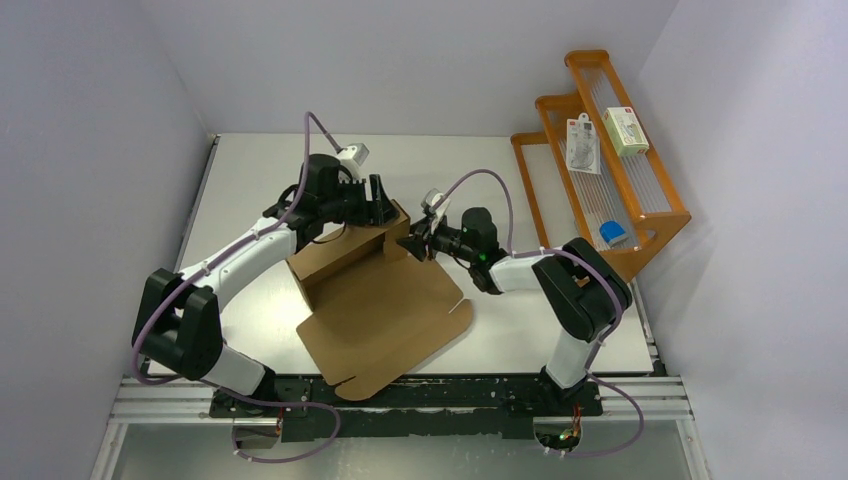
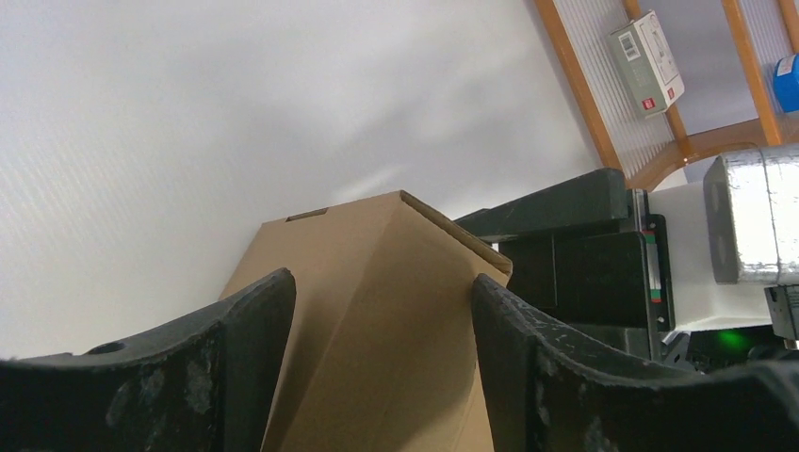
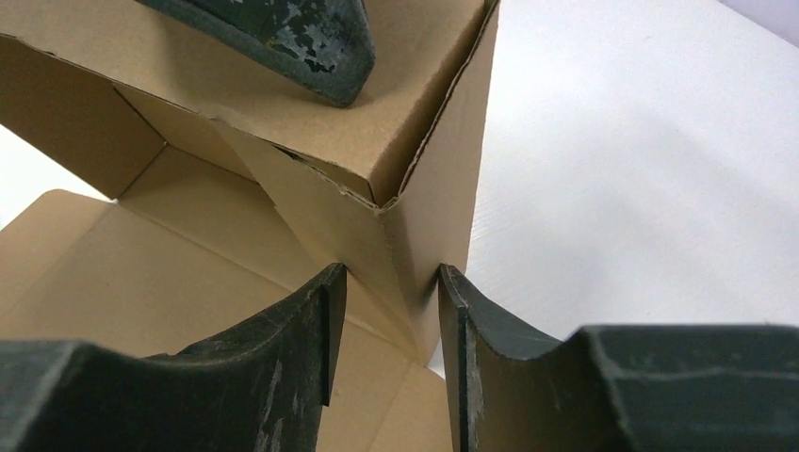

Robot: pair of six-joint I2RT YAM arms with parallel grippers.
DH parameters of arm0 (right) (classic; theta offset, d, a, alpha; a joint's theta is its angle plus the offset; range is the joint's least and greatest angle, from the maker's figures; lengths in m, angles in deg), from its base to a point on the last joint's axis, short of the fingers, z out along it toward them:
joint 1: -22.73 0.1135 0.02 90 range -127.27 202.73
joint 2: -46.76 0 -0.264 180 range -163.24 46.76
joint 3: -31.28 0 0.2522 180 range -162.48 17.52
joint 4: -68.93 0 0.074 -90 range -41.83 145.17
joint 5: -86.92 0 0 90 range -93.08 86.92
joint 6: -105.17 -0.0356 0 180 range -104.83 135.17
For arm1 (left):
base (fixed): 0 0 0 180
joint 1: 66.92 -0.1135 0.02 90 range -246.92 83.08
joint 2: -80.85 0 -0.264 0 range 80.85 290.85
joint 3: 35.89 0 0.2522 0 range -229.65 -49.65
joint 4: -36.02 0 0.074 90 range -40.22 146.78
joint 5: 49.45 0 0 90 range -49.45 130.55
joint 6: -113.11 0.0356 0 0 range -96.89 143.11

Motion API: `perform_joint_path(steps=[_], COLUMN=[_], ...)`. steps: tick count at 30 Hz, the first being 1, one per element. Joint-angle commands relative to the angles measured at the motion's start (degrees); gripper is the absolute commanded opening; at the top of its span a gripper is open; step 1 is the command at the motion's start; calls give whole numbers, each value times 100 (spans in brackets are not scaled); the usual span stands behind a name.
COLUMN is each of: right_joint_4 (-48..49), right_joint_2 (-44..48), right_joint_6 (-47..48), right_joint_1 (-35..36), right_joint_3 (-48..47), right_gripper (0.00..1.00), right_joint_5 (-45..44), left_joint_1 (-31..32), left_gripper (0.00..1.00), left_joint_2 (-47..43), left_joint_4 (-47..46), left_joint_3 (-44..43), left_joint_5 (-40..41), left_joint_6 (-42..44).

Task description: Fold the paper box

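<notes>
The paper box (image 1: 385, 320) is brown corrugated cardboard, its base flat on the table and its far wall (image 1: 345, 255) folded upright. My left gripper (image 1: 385, 205) is at that wall's right end. In the left wrist view it (image 2: 382, 282) stands open, its fingers astride the folded wall (image 2: 377, 320). My right gripper (image 1: 412, 243) comes in from the right at the same corner. Seen from the right wrist, it (image 3: 391, 273) is closing on the creased corner flap (image 3: 386, 245), both tips touching cardboard. A left finger (image 3: 292, 33) rests on the wall's top face.
An orange wire-fronted rack (image 1: 610, 150) stands at the back right and holds small white packages (image 1: 583, 143) and a blue item (image 1: 612, 233). Grey walls enclose the white table (image 1: 560, 320) on three sides. The arm bases sit at the near edge.
</notes>
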Motion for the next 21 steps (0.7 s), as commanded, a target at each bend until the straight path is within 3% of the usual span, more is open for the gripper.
perform_joint_path(steps=[1, 21], right_joint_4=[488, 633], right_joint_2=[-133, -115], right_joint_6=[-1, -455], right_joint_1=[64, 492], right_joint_3=[-142, -299], right_gripper=[43, 30], right_joint_5=[-228, -1465], left_joint_1=[-44, -262], left_gripper=[73, 69], left_joint_2=[58, 174], left_joint_4=[-19, -610], left_joint_3=[27, 253], left_joint_5=[-354, -1362], left_joint_6=[-55, -399])
